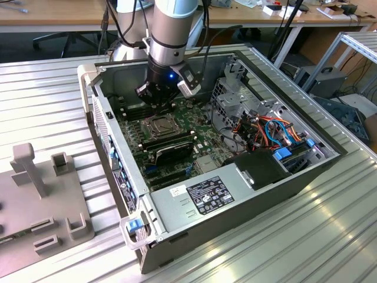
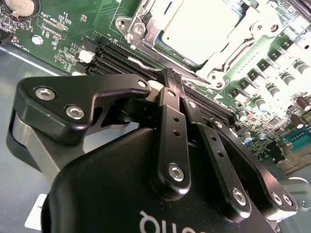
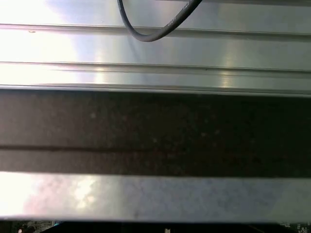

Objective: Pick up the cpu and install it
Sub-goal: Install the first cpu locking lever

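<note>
1. Inside the open computer case point(image 1: 112, 135), on the ribbed metal table point(image 1: 47, 106), the arm reaches down over the green motherboard point(image 2: 63, 39).
2. The gripper point(image 1: 157, 106) hangs just above the board, close to the socket area and over the dark memory slots point(image 2: 121, 56).
3. From the second wrist view, the gripper point(image 2: 167, 77) looks clenched. Its black links meet at the tips, and I see nothing held between them.
4. The cpu point(image 2: 199, 29) lies flat in its socket with its pale metal top facing up and the shiny retention frame point(image 2: 138, 29) around it. In the exterior view the cpu point(image 1: 160, 122) sits just in front of the tips.
5. I can't tell whether the frame is latched down.
6. I'd judge the chip to be very light and quite stiff: a thin plate that won't bend.
7. Its smooth metal top looks slippery, so a pinch on the flat faces seems a poor hold.
8. Opposite side edges look the safest place to take it, kept level. The underside and the socket contacts are likely delicate, so any tilt or scrape there could do damage.
</note>
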### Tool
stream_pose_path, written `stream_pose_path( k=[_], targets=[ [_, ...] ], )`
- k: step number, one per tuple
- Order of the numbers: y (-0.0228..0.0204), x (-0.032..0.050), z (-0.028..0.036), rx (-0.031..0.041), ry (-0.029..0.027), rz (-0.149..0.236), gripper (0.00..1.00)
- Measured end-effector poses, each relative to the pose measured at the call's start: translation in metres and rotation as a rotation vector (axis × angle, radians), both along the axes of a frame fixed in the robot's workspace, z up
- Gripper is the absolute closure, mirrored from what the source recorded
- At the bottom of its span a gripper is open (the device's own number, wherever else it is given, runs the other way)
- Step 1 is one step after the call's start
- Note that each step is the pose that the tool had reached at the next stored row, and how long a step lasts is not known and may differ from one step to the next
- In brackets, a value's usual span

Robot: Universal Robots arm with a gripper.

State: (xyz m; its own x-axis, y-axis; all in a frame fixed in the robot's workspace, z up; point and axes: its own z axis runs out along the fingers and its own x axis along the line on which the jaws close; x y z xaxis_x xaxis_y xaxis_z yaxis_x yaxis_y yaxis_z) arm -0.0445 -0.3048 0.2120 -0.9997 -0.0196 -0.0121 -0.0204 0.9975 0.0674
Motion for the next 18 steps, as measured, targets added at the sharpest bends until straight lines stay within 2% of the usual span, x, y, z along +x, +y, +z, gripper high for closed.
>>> stream_pose_path(
  k=[10, 18],
  targets=[
    [0.0000, 0.0014, -0.0044, -0.0100, 0.0000, 0.000, 0.89],
    [-0.0001, 0.0026, -0.0069, -0.0148, 0.0003, 0.000, 0.89]
  ],
)
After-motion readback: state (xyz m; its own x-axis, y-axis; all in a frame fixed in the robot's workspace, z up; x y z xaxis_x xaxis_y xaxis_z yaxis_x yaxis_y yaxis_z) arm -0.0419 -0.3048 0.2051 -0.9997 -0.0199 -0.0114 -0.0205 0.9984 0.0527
